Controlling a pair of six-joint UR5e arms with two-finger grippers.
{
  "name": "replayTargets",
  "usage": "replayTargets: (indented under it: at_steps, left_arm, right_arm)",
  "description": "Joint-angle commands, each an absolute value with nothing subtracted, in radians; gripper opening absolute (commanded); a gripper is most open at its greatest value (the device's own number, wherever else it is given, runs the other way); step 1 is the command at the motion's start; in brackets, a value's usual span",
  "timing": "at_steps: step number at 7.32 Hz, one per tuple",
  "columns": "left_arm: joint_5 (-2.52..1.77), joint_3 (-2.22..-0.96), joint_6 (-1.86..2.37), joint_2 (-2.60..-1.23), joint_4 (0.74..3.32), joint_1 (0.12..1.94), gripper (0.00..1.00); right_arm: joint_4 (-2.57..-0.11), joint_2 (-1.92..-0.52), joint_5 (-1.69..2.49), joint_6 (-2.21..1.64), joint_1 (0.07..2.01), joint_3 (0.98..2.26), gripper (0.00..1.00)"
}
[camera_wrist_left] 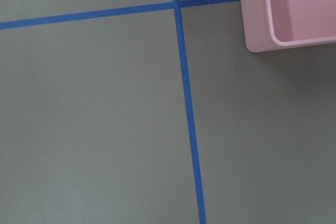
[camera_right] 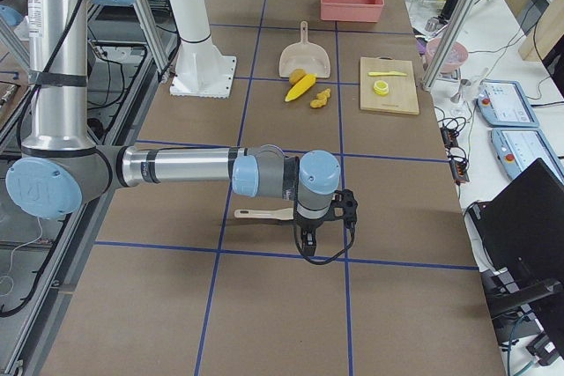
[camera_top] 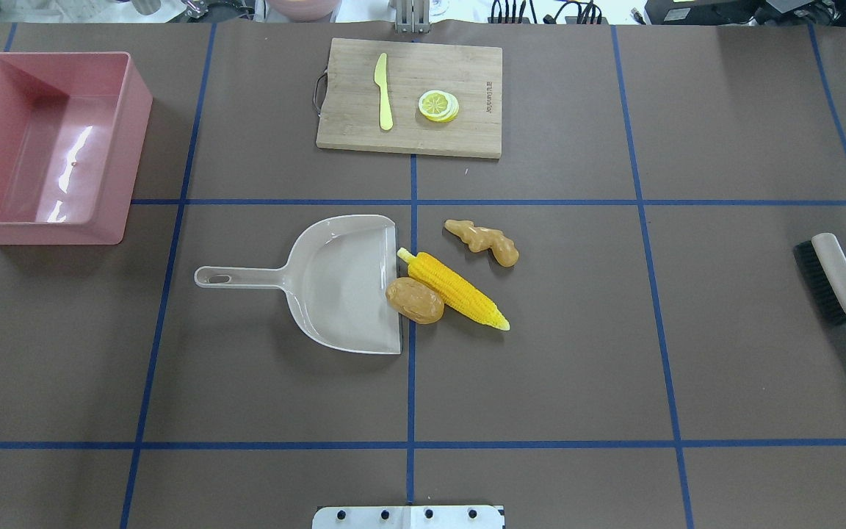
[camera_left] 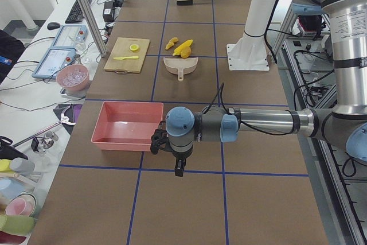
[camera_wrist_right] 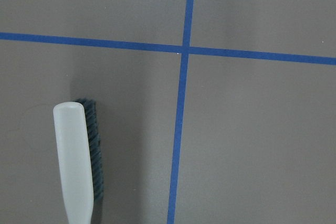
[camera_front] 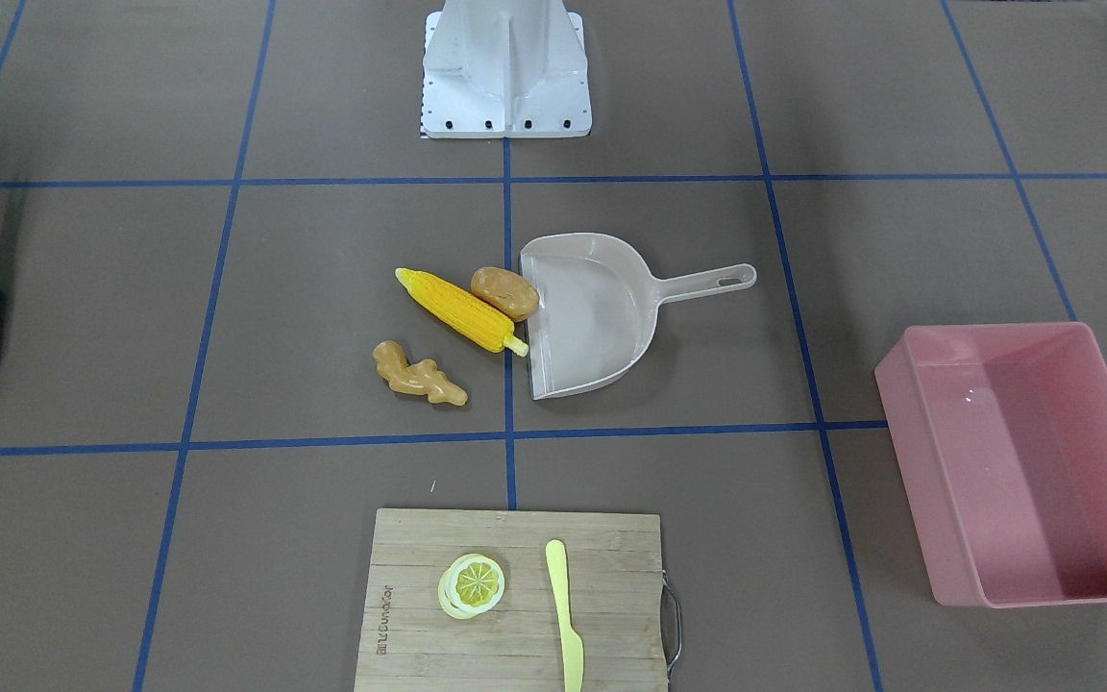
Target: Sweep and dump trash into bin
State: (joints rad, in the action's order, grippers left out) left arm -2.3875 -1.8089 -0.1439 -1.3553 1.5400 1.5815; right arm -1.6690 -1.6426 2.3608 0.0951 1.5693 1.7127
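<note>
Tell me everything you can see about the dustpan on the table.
The dustpan is beige and looks like smooth plastic. It has a shallow scoop, a raised rear wall and a straight handle ending in a hanging slot. It lies flat on the table and is empty, with its handle pointing to the robot's left and its open lip to the right. The potato rests against the lip, and the corn cob has its stem end close beside it.
</note>
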Motion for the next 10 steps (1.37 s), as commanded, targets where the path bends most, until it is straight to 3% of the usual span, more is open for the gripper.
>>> replayTargets:
  at_steps: [1,10]
  left_arm:
    - [-2.387,-1.809,-0.143,-1.367,1.539,1.582,0.98]
    - [-2.390,-1.832,-0.138,-1.437,1.542,1.572,0.98]
  right_arm:
    - [-1.669,-1.643,2.361,0.095,1.569,1.712,1.00]
    - [-1.669,-1.643,2.359,0.095,1.569,1.710,1.00]
